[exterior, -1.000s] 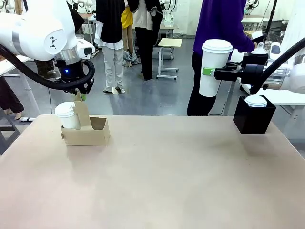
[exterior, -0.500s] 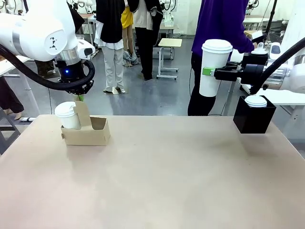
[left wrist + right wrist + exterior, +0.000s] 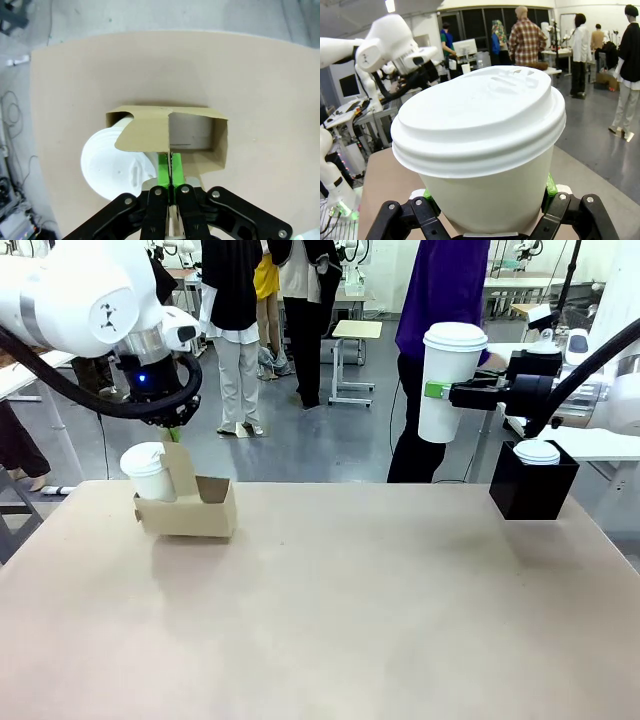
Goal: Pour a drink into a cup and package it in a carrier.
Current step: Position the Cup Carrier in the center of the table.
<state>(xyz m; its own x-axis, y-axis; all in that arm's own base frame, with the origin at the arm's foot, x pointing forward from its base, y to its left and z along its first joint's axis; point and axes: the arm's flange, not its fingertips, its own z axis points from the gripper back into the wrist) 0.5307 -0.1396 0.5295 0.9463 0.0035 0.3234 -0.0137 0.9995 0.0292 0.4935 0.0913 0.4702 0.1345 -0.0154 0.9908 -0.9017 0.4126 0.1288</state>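
**Carrier pinched at left, tall cup held aloft at right**

The left gripper (image 3: 171,167) is closed, its green pads (image 3: 163,169) pinching the upright centre handle of the brown cardboard cup carrier (image 3: 200,518) at the far left of the table (image 3: 350,620); whether the carrier rests on the tabletop or hangs just above it cannot be told; a shorter lidded cup (image 3: 147,472) sits in its left slot as the front view has it; the slot beside it stands open. The right gripper (image 3: 437,391) clamps the tall white paper cup (image 3: 447,380), lidded and upright, in the air beyond the table's far edge, well apart from the carrier; to its right a black box (image 3: 530,495) carries another small lidded cup (image 3: 537,451); a person (image 3: 445,285) in purple stands behind.
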